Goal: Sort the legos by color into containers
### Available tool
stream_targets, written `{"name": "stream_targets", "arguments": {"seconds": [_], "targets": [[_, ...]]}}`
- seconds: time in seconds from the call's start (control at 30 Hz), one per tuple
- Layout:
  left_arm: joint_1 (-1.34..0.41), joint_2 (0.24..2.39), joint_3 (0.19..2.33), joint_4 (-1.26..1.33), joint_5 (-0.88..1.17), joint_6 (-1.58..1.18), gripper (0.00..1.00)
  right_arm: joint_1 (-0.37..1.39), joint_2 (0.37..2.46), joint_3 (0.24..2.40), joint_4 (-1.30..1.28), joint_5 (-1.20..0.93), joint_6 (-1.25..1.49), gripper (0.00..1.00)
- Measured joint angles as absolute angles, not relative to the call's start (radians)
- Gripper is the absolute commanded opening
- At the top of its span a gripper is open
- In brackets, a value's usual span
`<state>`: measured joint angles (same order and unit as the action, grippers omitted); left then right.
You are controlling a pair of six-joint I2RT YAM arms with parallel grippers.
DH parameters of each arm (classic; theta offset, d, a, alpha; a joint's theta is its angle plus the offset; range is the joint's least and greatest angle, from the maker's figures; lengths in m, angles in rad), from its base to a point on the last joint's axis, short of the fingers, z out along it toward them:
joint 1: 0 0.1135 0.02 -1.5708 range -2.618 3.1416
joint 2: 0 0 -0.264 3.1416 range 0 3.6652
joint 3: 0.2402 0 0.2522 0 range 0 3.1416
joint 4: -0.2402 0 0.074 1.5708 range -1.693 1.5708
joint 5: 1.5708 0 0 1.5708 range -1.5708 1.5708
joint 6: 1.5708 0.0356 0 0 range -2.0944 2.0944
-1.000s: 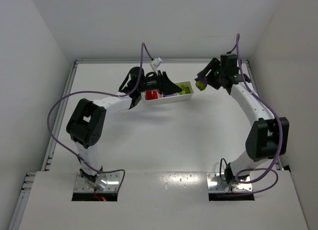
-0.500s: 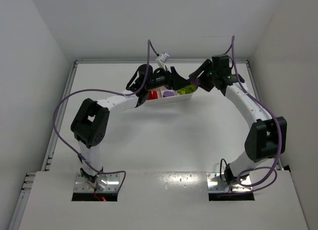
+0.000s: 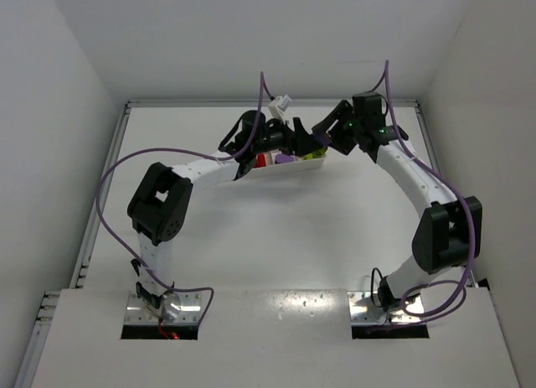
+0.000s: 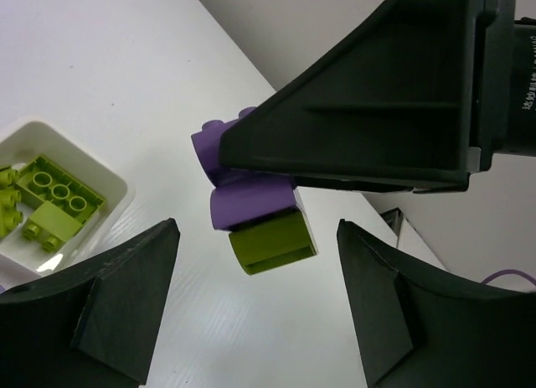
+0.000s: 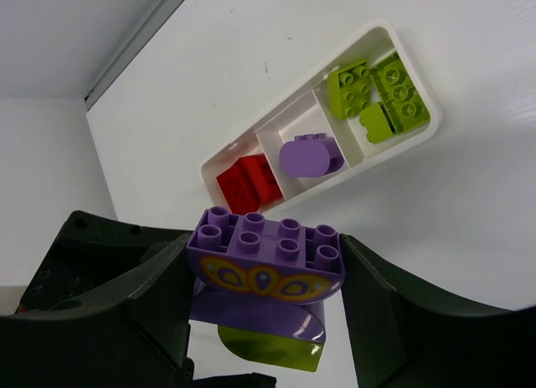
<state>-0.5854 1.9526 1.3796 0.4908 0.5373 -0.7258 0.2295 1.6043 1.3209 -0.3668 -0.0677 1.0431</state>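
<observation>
Right gripper (image 5: 266, 279), at the bottom centre of its wrist view, is clamped on a clump (image 5: 266, 262) of stacked legos, held in the air above the white table (image 5: 469, 237). Left gripper (image 4: 257, 229) faces it with jaws spread wide and holding nothing. The clump hangs between its two fingers and touches neither. In the overhead view the two grippers meet nose to nose in the upper centre of the frame, just beside the right end of the tray (image 3: 280, 168).

The tray lies diagonally across the upper part of the right wrist view. From lower left to upper right, its three compartments hold a red brick (image 5: 247, 183), a rounded purple brick (image 5: 310, 156) and several yellow-green bricks (image 5: 377, 99).

The clump looks like two purple pieces with a yellow-green brick (image 4: 272, 245) stuck on the free end, poking out past the right gripper's finger.

The step in hand appears to be pulling that yellow-green brick off. To do it well, the left jaws should close on the yellow-green brick alone, clear of the purple seam, while the right grip holds firm. A slight twist should then free the studs.
</observation>
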Motion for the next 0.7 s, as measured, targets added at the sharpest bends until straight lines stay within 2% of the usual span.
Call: {"name": "stream_targets", "arguments": {"seconds": [0.1, 0.2, 0.23, 0.3, 0.43, 0.7], "targets": [[-0.586, 1.953, 1.380, 0.485, 0.530, -0.715, 0.78, 0.239, 1.604, 1.323, -0.366, -0.076, 1.043, 0.00], [-0.586, 1.953, 1.380, 0.481, 0.527, -0.714, 0.51, 0.247, 1.604, 1.324, -0.363, -0.079, 1.043, 0.00], [-0.586, 1.953, 1.380, 0.480, 0.533, -0.713, 0.32, 0.247, 1.604, 1.324, -0.360, -0.077, 1.042, 0.00], [-0.587, 1.953, 1.381, 0.476, 0.535, -0.720, 0.15, 0.247, 1.604, 1.325, -0.351, -0.076, 1.038, 0.00], [-0.587, 1.954, 1.383, 0.485, 0.539, -0.728, 0.03, 0.242, 1.602, 1.325, -0.346, -0.071, 1.036, 0.00], [-0.595, 1.954, 1.323, 0.533, 0.581, -0.738, 0.02, 0.184, 1.602, 1.348, -0.338, -0.062, 1.024, 0.00]]}}
